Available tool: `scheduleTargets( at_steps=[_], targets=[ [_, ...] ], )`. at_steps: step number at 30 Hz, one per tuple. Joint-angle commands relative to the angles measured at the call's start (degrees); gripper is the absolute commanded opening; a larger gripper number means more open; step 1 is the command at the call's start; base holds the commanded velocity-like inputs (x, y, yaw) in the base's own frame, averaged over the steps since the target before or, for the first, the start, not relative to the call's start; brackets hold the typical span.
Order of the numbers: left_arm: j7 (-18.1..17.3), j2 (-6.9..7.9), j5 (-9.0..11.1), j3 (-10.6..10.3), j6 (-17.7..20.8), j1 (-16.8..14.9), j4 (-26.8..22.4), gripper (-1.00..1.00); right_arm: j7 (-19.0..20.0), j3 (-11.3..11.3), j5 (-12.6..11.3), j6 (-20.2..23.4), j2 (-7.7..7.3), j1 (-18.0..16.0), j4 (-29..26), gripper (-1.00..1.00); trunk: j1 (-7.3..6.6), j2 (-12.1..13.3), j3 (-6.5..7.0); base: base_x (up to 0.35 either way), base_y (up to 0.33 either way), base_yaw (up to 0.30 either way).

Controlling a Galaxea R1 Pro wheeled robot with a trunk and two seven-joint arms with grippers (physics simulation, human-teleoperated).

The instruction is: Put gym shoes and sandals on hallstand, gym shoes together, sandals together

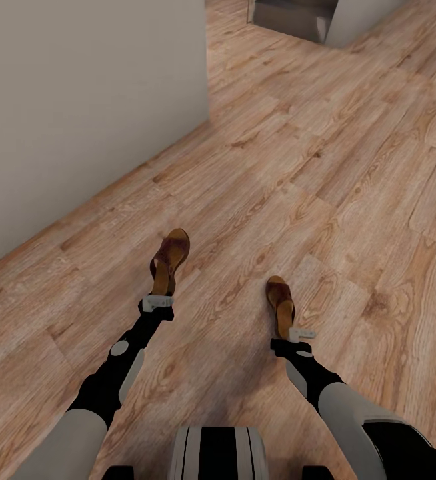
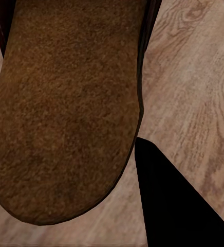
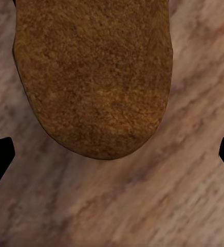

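Sandals, two, one on the corridor floor (image 1: 351, 133) and one held up in your left gripper, apart. Left sandal (image 1: 170, 259) is straight beyond your left gripper (image 1: 157, 302), heel towards it; that gripper holds it. Right sandal (image 1: 281, 305) likewise beyond the right gripper (image 1: 302, 333), fingers spread wide. No legible markings

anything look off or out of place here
Nothing is damaged or spilled. The two brown leather-look sandals, one at the left gripper and one at the right gripper, are apart, the left one held up and the right one on the wood-plank corridor floor, and point different ways, not paired.
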Motion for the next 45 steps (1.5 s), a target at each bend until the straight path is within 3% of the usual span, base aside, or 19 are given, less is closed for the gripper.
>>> scheduleTargets(
  at_steps=[1,45],
  targets=[
    [-0.3,0.00,0.3,0.0,-0.1,0.0,0.0,-1.00,-0.1,-0.1,-0.3,0.0,0.02,0.0,0.0,1.00,0.01,0.0,-0.25,0.000,0.000,0.000],
    [-0.3,0.00,0.3,0.0,-0.1,0.0,0.1,-1.00,-0.1,-0.1,-0.3,0.0,0.02,0.0,0.0,1.00,0.04,0.0,-0.48,0.027,0.000,0.000]
  ],
)
